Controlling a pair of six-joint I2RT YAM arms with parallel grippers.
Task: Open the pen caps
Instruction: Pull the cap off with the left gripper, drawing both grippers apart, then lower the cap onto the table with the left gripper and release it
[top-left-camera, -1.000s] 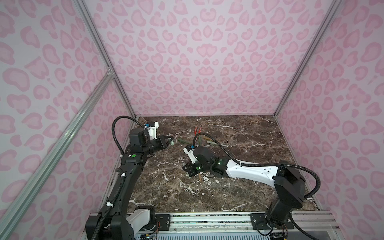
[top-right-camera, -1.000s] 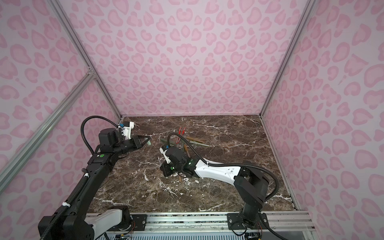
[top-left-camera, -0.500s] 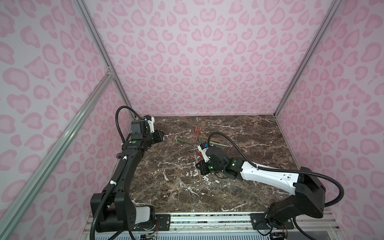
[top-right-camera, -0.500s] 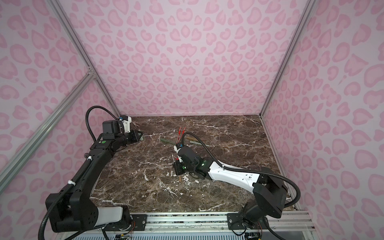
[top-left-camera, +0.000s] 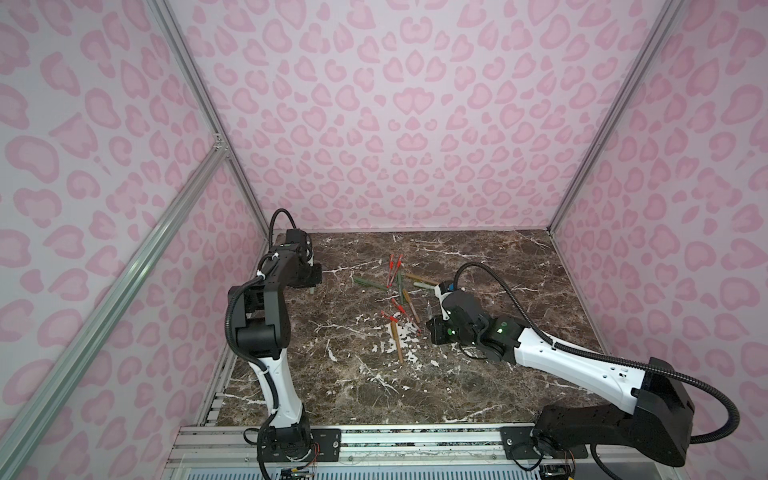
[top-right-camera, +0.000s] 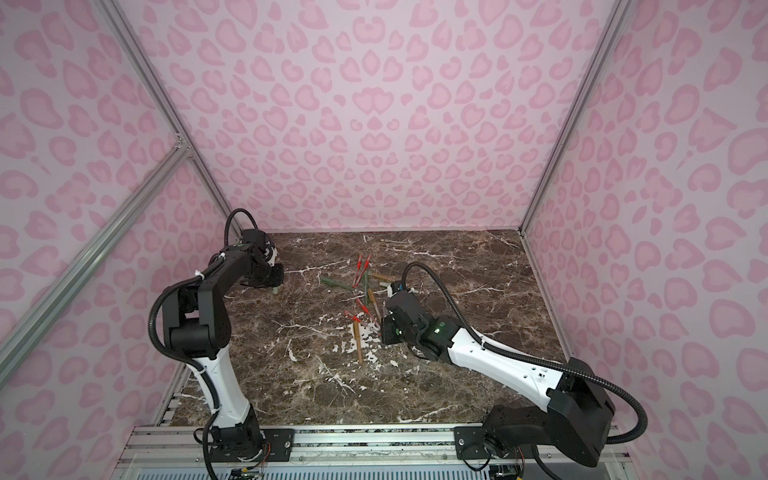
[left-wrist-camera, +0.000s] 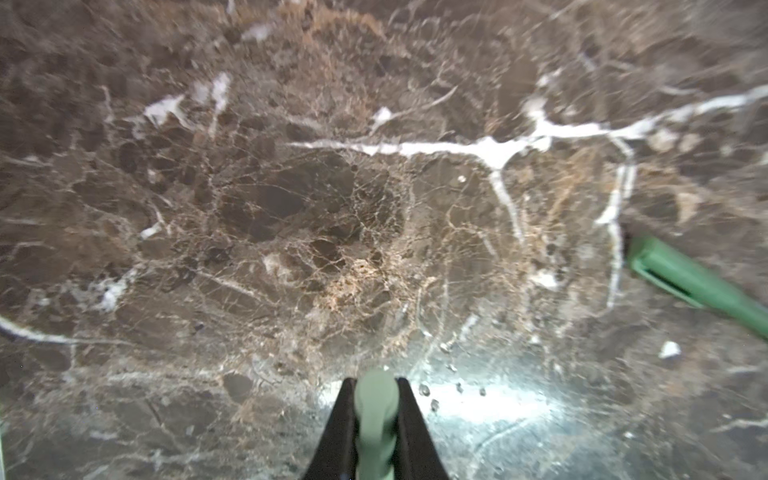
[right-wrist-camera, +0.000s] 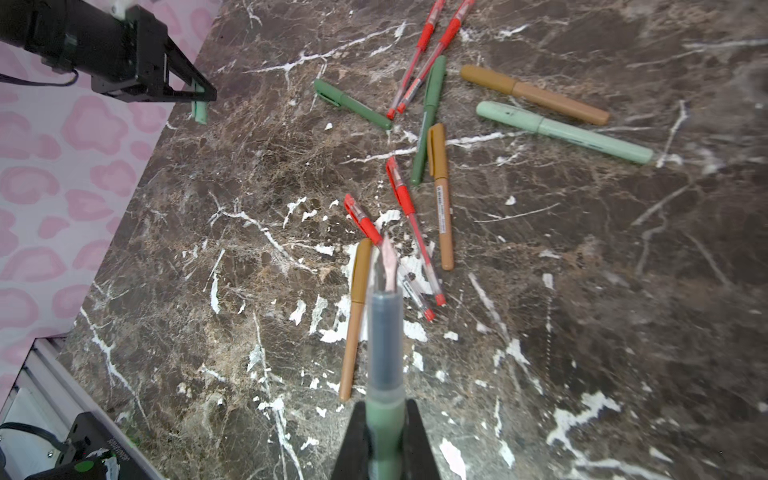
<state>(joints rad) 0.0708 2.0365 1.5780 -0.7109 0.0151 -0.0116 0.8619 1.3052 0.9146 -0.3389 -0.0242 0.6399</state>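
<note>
My left gripper (left-wrist-camera: 376, 399) is shut on a pale grey-green pen cap (left-wrist-camera: 376, 415), held just above the marble at the far left back (top-left-camera: 311, 289). In the right wrist view that same cap (right-wrist-camera: 199, 111) hangs from the left gripper's fingertips (right-wrist-camera: 203, 94). My right gripper (right-wrist-camera: 385, 409) is shut on the uncapped green pen barrel (right-wrist-camera: 385, 332), whose bare nib (right-wrist-camera: 388, 266) points toward the pile. Several capped pens lie between the arms. They include tan (right-wrist-camera: 440, 195), red (right-wrist-camera: 409, 216), dark green (right-wrist-camera: 351, 104) and pale green (right-wrist-camera: 565, 131) ones.
The pink side wall stands close beside the left gripper (top-left-camera: 309, 284). An aluminium rail (top-left-camera: 374, 440) runs along the table's front edge. A dark green pen (left-wrist-camera: 698, 282) lies at the edge of the left wrist view. The right arm (top-left-camera: 561, 361) stretches across the right front.
The two grippers, close together a second ago, have drawn apart. The left one went back and left with the cap, the right one rightward with the barrel. The pile now shows.
</note>
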